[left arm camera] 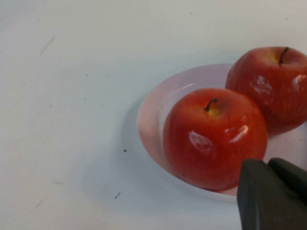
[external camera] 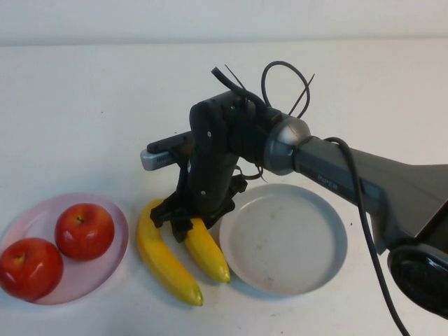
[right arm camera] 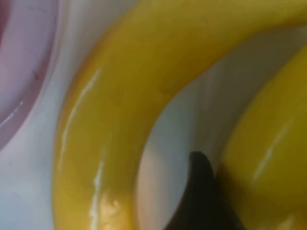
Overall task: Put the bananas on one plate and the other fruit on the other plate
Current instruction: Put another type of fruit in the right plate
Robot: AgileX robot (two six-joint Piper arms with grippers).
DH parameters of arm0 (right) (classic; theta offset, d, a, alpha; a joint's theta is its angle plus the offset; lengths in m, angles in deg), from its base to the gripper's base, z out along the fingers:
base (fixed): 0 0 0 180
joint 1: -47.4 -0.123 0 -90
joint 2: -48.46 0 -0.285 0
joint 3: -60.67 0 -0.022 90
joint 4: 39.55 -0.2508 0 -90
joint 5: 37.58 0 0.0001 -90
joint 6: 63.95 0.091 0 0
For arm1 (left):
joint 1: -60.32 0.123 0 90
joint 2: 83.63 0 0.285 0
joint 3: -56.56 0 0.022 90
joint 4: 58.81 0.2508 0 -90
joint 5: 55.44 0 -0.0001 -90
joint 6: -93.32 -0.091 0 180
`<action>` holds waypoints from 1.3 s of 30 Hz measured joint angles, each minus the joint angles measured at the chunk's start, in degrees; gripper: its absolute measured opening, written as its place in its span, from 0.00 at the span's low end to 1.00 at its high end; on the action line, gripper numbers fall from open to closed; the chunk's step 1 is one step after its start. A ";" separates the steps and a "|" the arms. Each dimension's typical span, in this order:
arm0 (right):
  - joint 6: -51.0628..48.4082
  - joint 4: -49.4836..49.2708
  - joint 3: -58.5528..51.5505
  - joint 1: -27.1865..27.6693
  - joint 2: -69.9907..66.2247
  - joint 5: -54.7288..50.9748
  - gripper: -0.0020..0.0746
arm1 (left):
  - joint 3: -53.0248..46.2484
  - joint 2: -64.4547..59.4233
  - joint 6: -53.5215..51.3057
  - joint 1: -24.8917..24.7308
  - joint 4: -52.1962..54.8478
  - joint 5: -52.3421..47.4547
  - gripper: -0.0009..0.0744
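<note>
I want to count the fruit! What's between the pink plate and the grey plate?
In the high view, two bananas lie on the table between the pink plate and the grey plate, with the right tool down on them.

No legible text anywhere; only tiny unreadable lettering on the right arm [external camera: 336, 183].

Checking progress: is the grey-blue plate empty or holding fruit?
Empty: the grey-blue plate is bare; both bananas lie on the table beside it, under the right tool.
</note>
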 joint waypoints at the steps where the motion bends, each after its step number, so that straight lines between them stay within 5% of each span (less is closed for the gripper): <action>1: 0.11 0.00 0.00 0.00 -0.24 0.00 0.54 | 0.00 0.00 0.00 0.00 0.00 0.00 0.01; 5: 1.29 -0.46 0.00 0.00 -0.24 0.00 0.44 | 0.00 0.00 0.00 0.00 0.00 0.00 0.01; 20: 5.46 3.09 0.25 0.35 13.12 -3.95 0.44 | 0.00 0.00 0.00 0.00 0.00 0.00 0.01; 32: 14.32 4.72 -29.41 9.13 28.58 6.94 0.44 | 0.00 0.00 0.00 0.00 0.00 0.00 0.01; 39: 15.12 1.25 -36.87 10.93 27.20 11.94 0.44 | 0.00 0.00 0.00 0.00 0.00 0.00 0.01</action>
